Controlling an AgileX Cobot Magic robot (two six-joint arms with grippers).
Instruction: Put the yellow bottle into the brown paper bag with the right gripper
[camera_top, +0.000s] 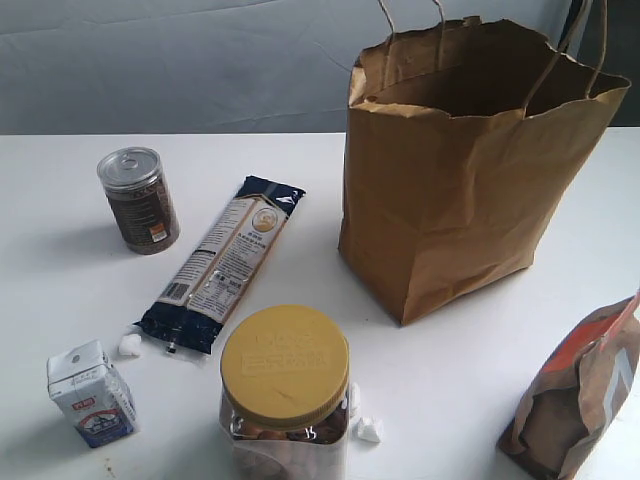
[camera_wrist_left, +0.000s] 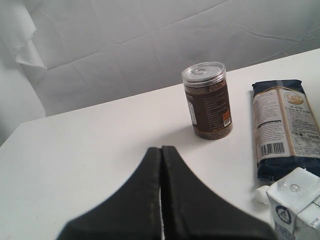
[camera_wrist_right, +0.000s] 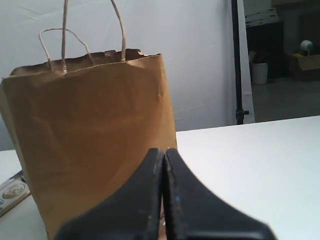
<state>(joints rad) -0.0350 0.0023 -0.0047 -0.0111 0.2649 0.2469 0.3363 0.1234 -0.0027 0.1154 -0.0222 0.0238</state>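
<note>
The brown paper bag (camera_top: 460, 170) stands upright and open-mouthed at the back right of the white table, its cord handles up; the right wrist view shows its side (camera_wrist_right: 95, 135) close by. The yellow bottle shows in the exterior view. My right gripper (camera_wrist_right: 164, 152) is shut with nothing between its fingers and hangs just in front of the bag's side. My left gripper (camera_wrist_left: 161, 150) is shut and empty too, well above bare table short of the brown can. Neither gripper appears in the exterior view.
The yellow bottle, a wide clear jar with a yellow lid (camera_top: 285, 365), stands at the front. A brown can (camera_top: 140, 200), a dark noodle packet (camera_top: 225, 262), a small milk carton (camera_top: 90, 393), a glossy brown-and-orange pouch (camera_top: 585, 395) and small white lumps (camera_top: 368, 430) lie around.
</note>
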